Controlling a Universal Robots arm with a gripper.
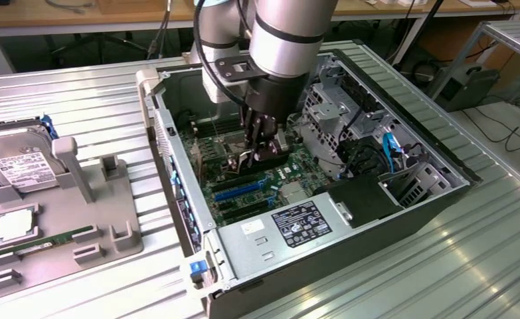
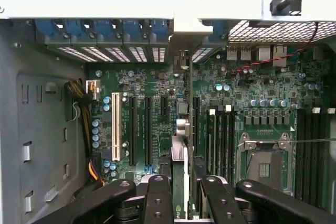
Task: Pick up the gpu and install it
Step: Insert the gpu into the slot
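Note:
My gripper (image 1: pixel 261 151) reaches down into the open computer case (image 1: pixel 348 239) and hangs over the green motherboard (image 1: pixel 242 189). It is shut on the gpu (image 1: pixel 274 158), a thin black card held on edge between the fingers. In the wrist view the gpu (image 2: pixel 180 166) appears edge-on, with its silver bracket end pointing toward the case's rear slot covers (image 2: pixel 131 53). The black fingers (image 2: pixel 157 198) press on both of its sides, my gripper (image 2: pixel 184 199) centred on it. The card sits just above the board, near the black expansion slots (image 2: pixel 148 129); whether it touches a slot is hidden.
A grey tray (image 1: pixel 109 232) at the exterior view's left holds a silver hard drive (image 1: pixel 20 169), a square chip (image 1: pixel 12 222) and a green memory stick (image 1: pixel 47 240). Inside the case are a labelled power supply (image 1: pixel 299 222), drive cages (image 1: pixel 331 113), a white slot (image 2: pixel 115 127) and the processor socket (image 2: pixel 265 166).

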